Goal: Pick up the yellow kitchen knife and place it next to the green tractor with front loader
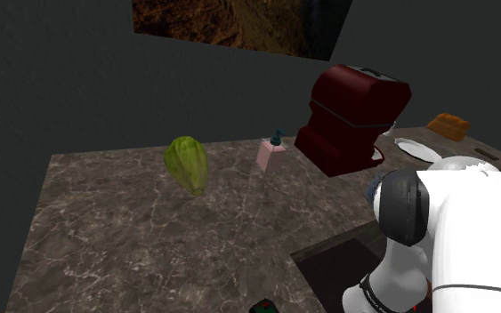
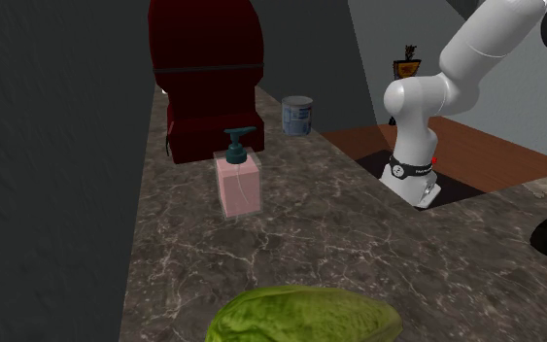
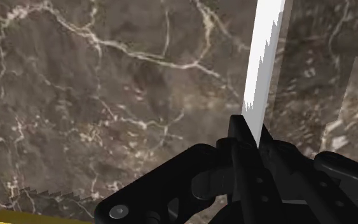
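Across the dark veined marble counter (image 1: 106, 231) sit a leafy green lettuce head (image 1: 187, 164), a small green toy tractor (image 1: 263, 307) at the near edge, a pink soap dispenser with a teal pump (image 1: 271, 153) and a dark red boxy appliance (image 1: 351, 116). The black gripper (image 3: 250, 130) pinches the white-bladed serrated kitchen knife (image 3: 263, 63) between its fingers, above the marble.

The arm (image 2: 475, 53) is built of smooth white rounded links joined by dark grey joints (image 1: 401, 206). A black band (image 2: 409, 167) with white lettering is seen near the base. The gripper (image 3: 250, 127) is all black, with one round screw (image 3: 117, 211).
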`<action>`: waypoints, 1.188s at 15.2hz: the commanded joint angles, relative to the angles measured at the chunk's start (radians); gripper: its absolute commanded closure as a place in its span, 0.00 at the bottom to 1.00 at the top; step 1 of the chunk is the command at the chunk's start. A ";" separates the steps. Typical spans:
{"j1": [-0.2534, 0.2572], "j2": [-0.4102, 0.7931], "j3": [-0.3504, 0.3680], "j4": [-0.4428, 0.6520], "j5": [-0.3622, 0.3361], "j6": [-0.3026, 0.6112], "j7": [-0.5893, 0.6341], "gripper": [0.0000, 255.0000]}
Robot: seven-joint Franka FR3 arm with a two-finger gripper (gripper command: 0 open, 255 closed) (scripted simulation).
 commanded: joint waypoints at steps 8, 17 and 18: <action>0.002 0.009 -0.006 -0.012 -0.008 0.019 0.006 1.00; 0.005 -0.011 0.008 0.028 0.012 -0.034 -0.007 0.00; 0.008 -0.019 0.014 0.051 0.021 -0.062 -0.013 0.00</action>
